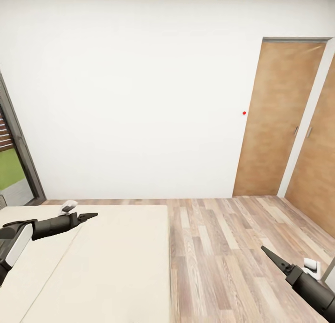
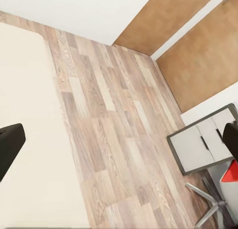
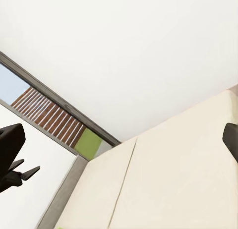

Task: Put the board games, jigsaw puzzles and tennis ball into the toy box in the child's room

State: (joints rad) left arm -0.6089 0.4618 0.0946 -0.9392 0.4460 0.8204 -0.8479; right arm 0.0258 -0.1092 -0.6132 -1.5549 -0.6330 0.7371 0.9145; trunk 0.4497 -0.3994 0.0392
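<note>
The cream bed takes up the lower left of the head view, and the part in view is bare. The board games, jigsaw puzzles, tennis ball, toy box and table are out of view. My left gripper hovers over the bed's far end. In the left wrist view its fingers stand wide apart, open and empty, over the bed's edge and the wood floor. My right gripper hangs over the floor at the lower right. It is also open and holds nothing.
A white wall with a red round button faces me. Wood-panel doors stand at the right and a dark-framed window at the left. Plank floor runs beside the bed. A grey drawer cabinet and a chair leg are nearby.
</note>
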